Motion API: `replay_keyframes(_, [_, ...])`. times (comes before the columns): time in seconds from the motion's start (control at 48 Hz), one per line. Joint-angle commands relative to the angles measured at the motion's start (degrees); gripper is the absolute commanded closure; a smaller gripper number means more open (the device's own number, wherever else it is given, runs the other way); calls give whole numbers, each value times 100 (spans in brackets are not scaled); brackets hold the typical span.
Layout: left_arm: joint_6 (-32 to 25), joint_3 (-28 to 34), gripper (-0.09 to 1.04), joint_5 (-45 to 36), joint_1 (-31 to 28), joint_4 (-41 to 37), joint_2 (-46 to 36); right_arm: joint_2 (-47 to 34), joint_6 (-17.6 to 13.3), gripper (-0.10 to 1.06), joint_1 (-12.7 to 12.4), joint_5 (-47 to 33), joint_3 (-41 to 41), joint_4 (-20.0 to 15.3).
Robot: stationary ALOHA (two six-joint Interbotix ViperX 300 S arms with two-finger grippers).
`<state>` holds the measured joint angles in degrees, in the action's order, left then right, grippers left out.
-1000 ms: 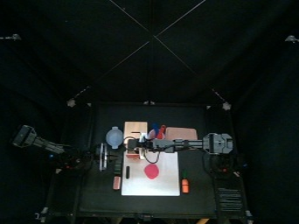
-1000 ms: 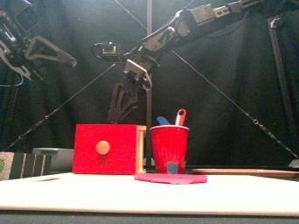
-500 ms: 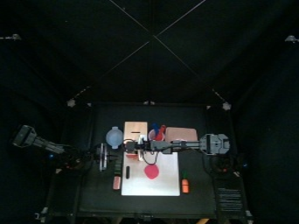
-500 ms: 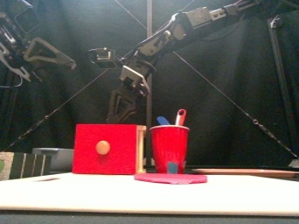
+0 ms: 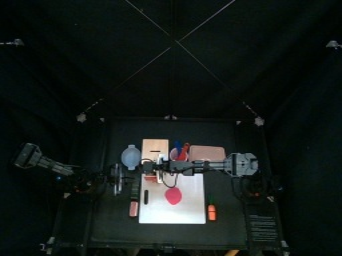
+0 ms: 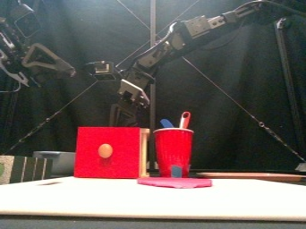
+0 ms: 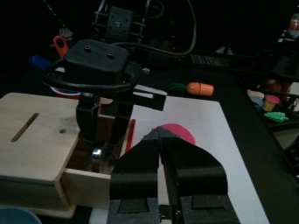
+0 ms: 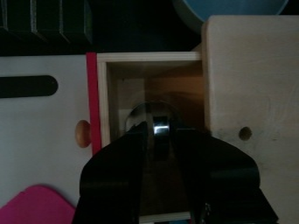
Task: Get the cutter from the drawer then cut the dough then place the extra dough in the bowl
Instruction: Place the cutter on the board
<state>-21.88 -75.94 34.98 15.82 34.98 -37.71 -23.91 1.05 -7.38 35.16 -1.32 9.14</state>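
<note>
Right pincer is down in the open drawer, directly over the cutter. Gripping yet? We cannot tell. It's light, stiff, slick metal; we'd take its handle. Left pincer clenched, waiting.

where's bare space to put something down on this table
Bare: the white board right of the pink dough, toward the orange toy, and its front strip. Crowded: the back, where wooden box, bowl, red cup and the right claw at the open drawer bunch.
</note>
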Motion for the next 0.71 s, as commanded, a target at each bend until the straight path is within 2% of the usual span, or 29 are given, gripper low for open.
replay_keyframes(0.021, [9,62,61,18,9,35,0,123,0,39,-62,9,-193,9])
replay_keyframes(0.208, [9,44,61,18,9,114,9,132,-9,51,-53,229,-396,9])
replay_keyframes(0.438, [0,35,61,-62,18,202,9,237,-18,52,26,686,-738,9])
replay_keyframes(0.708, [0,18,61,-220,18,396,0,431,-79,52,105,835,-914,26])
